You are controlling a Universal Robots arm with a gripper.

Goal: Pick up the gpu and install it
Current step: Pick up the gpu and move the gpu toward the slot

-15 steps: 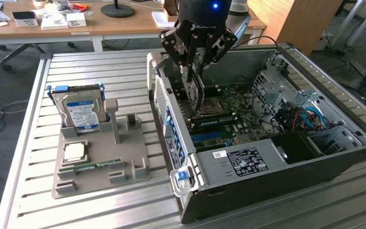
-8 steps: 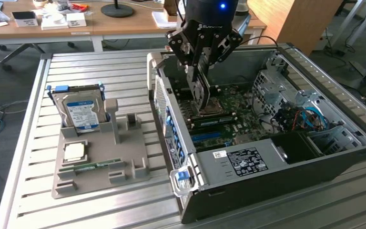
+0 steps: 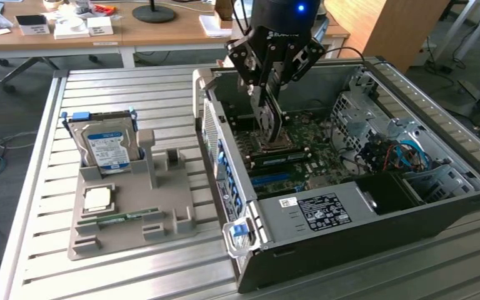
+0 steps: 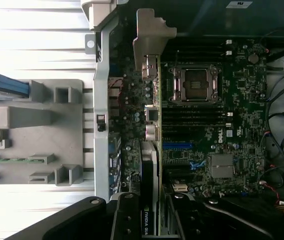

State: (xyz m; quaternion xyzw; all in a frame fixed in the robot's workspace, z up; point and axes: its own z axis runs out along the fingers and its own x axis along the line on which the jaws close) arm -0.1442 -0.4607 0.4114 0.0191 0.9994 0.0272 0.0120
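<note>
While it is hanging over the open computer case (image 3: 332,247), the gripper (image 3: 267,99) is pinching the gpu (image 3: 272,128) edge-on; the card is hovering just above the motherboard (image 4: 242,115). Its silver bracket (image 4: 151,32) is sitting at the end away from the fingers.

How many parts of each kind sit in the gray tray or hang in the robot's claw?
Hard drive, standing in the tray: 1
Processor chip, lying in the tray: 1
Memory stick, in the tray: 1
gpu, held by the gripper inside the open case: 1
Total: 4
</note>
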